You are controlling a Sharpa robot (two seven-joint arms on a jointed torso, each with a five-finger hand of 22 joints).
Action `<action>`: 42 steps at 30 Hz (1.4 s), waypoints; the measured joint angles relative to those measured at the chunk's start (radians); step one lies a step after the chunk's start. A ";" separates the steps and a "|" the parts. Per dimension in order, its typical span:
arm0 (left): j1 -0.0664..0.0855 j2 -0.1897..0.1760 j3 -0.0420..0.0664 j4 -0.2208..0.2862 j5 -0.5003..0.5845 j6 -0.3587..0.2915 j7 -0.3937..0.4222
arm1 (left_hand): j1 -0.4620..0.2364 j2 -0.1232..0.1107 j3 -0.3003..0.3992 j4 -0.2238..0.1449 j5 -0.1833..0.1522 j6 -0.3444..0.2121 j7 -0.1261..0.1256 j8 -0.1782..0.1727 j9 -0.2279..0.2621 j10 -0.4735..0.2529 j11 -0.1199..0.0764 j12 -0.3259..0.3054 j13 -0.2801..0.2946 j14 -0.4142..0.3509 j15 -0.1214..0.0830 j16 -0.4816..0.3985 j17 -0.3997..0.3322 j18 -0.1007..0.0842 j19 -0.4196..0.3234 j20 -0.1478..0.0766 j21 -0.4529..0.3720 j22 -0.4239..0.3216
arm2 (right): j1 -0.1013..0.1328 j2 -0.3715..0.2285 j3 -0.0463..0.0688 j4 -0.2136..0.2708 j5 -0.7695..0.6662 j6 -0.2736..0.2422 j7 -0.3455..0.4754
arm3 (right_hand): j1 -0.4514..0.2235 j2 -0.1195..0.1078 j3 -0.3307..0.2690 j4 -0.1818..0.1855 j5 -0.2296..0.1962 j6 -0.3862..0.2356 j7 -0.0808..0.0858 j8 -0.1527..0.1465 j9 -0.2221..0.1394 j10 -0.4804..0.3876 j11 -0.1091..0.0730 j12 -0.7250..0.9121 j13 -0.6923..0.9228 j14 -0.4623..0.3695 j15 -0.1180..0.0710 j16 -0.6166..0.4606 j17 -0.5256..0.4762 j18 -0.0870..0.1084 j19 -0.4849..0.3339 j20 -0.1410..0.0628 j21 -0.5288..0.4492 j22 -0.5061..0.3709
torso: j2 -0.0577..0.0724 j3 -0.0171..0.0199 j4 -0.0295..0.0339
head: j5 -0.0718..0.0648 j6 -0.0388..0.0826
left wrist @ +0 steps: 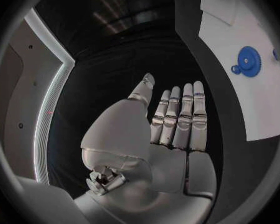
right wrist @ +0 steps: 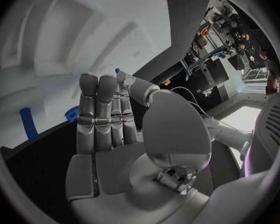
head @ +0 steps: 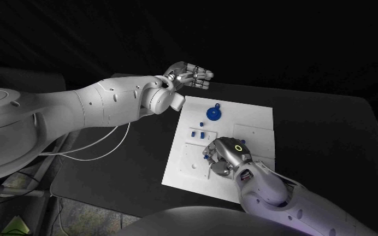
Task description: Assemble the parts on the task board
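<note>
- Head view: a white board [head: 260,117] lies in the middle of a black table [head: 331,132], with small blue parts on it
- A round blue gear [head: 213,114] sits near the board's far edge; a few short blue bars [head: 199,134] lie a little nearer, towards the board's left side
- The left hand [head: 192,76] hangs above the table just past the board's far left corner, fingers straight and side by side, holding nothing
- The right hand [head: 226,158] rests low over the near half of the board, knuckles up; blue bits show at its fingertips, one being a small part [head: 208,158]
- Right wrist view: the right hand [right wrist: 112,119] has its fingers bent towards the thumb, whose tip meets them at a small blue part; whether the tips pinch a part or only touch it I cannot tell
- Left wrist view: the left hand [left wrist: 171,129] is flat and empty, the gear [left wrist: 248,61] well off to its side
- Judgement on handling: the parts look like hard, light plastic, stiff and rather smooth, so they may skid on the board; the gear is best taken by its rim, the bars across their narrow sides
</note>
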 measured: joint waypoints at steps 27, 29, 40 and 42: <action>0.000 -0.006 0.000 0.002 0.000 0.002 -0.001 | 0.000 0.000 -0.001 0.001 0.000 0.000 0.000 0.000 0.000 0.000 0.000 0.000 0.000 0.000 0.000 0.000 0.000 0.000 0.000 0.000 0.000 0.000 | -0.009 0.021 -0.003 -0.032 -0.002 -0.002 -0.019 | 0.000 0.000 0.003 -0.003 0.000 0.000 0.000 0.001 0.001 0.000 0.000 0.000 0.000 0.000 0.000 0.000 0.002 0.000 0.000 0.000 0.000 0.000 | 0.000 0.0000 -0.0006 | 0.005 -0.005; 0.000 -0.006 0.000 0.002 0.000 0.002 -0.002 | 0.000 0.000 -0.001 0.001 0.000 0.000 0.000 0.000 0.000 0.000 0.000 0.000 0.000 0.000 0.000 0.000 0.000 0.000 0.000 0.000 0.000 0.000 | -0.009 0.021 -0.003 -0.032 -0.002 -0.005 -0.020 | 0.000 0.000 0.003 -0.003 0.000 -0.001 0.000 0.001 0.001 0.000 0.000 0.000 0.000 0.000 0.000 0.000 0.002 0.000 0.000 0.000 0.000 0.000 | -0.001 0.0001 -0.0006 | 0.005 -0.005; 0.000 -0.007 0.000 0.001 0.000 0.005 -0.004 | 0.000 0.000 -0.001 0.001 0.000 0.000 0.000 0.000 0.000 -0.004 -0.004 0.000 0.000 0.000 0.000 0.000 0.000 0.000 0.000 0.000 0.000 0.000 | -0.010 0.024 -0.002 -0.038 -0.002 -0.019 -0.026 | 0.000 0.000 0.007 -0.007 0.000 -0.003 0.001 0.000 0.001 0.000 0.000 0.000 0.000 0.004 -0.003 0.000 0.002 0.005 -0.002 0.002 0.000 0.000 | -0.001 0.0000 -0.0010 | 0.005 -0.005; 0.000 -0.008 0.000 0.001 0.000 0.006 -0.005 | 0.000 0.000 -0.001 0.001 0.000 0.000 0.000 0.000 0.000 -0.004 -0.004 0.000 0.000 0.000 0.000 0.000 0.000 0.000 0.000 0.000 0.000 0.000 | -0.011 0.024 -0.002 -0.038 -0.002 -0.020 -0.026 | 0.000 0.000 0.007 -0.007 0.000 -0.002 0.002 0.000 0.000 0.000 0.000 0.000 0.000 0.004 -0.003 0.000 0.002 0.006 -0.002 0.002 0.000 0.000 | -0.001 0.0000 -0.0010 | 0.006 -0.006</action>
